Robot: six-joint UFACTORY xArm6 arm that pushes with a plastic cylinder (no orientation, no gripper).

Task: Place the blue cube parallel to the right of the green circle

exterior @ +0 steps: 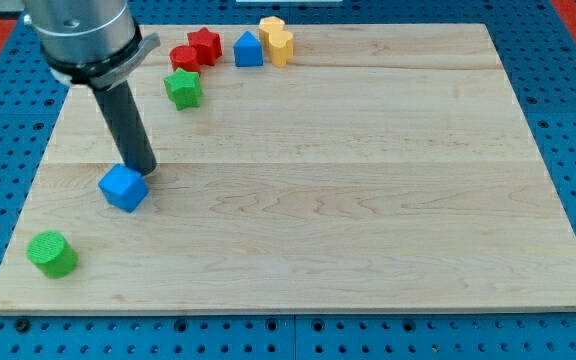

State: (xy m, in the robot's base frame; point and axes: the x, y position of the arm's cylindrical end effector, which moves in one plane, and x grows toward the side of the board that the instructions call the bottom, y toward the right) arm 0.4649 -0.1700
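**Risk: the blue cube slips off the rod or overshoots the green cylinder**

The arm carries no pincer at all, so nothing opens, closes or grips; it ends in a dark rod, and the tip (146,172) stands at the upper right edge of the blue cube (123,188), touching it or just beside it. The blue cube sits in the left part of the wooden board (368,200), and the green circle (52,253), a short green cylinder, lies near the board's lower left corner, below and to the left of the cube.

The cube needs to end level with the cylinder and on its right. From the tip's present place, a push sends the cube down and to the left, straight toward the cylinder. That could knock the cylinder, which stands near the board's edge and could roll or slide off it.

The cube also sits turned, with a corner facing the view's bottom. A push off its centre is likely to spin it, and the rod may then slide past it and lose contact.

The other blocks are well apart at the view's top: a green star (182,88), two red blocks (196,50), a blue block (249,49) and two yellow blocks (276,40). They pose little risk.
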